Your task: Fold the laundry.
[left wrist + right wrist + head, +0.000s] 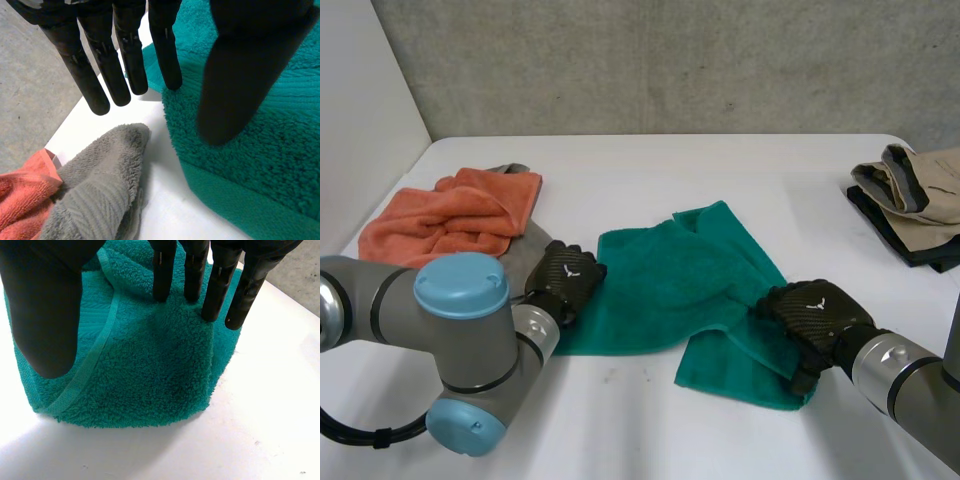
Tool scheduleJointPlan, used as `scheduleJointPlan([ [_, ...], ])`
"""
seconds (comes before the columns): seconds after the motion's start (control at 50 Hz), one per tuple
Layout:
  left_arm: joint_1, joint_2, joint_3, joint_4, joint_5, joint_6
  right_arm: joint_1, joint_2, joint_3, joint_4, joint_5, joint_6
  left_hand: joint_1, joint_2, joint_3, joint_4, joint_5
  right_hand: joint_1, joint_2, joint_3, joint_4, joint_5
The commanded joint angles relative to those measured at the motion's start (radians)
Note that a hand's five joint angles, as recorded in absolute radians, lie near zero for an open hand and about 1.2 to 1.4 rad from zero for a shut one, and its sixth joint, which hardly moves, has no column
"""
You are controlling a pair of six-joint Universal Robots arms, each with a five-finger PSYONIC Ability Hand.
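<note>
We judge the towel [670, 285] soft and limp, best pinched at corners. The left hand [563, 283] and right hand [812, 312] sit at its ends, fingers straight, gripping nothing.

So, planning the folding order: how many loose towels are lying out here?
3: a green towel in the middle, an orange towel at far left, a grey towel partly under it. The folded stack at right may hide more.

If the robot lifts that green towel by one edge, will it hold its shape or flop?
Probably floppy: the green towel lies creased and partly folded over itself. Its thick looped pile suggests it's grippy rather than slippery, so pushed it would likely bunch up, not slide.
</note>
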Motion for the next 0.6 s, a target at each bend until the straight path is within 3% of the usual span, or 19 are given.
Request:
scheduleJointPlan([
  [0.02, -0.004, -0.006, 0.004, -0.01, 0.003, -0.001, 0.0, 0.001, 0.003, 0.002, 0.003, 0.0, 0.076, 0.083, 0.084, 0.083, -0.002, 0.155, 0.143, 0.097, 0.098, 0.099],
  [0.24, -0.006, 0.123, -0.112, -0.058, 0.008, -0.009, -0.022, -0.004, 0.003, 0.0, 0.0, 0.0, -0.346, -0.34, -0.339, -0.34, -0.425, 0.155, 0.143, 0.097, 0.098, 0.099],
  [0.6, 0.055, 0.077, -0.083, -0.056, 0.046, -0.003, -0.022, 0.001, 0.006, 0.0, -0.002, 0.0, -0.265, -0.258, -0.257, -0.258, -0.343, 0.155, 0.143, 0.097, 0.098, 0.099],
])
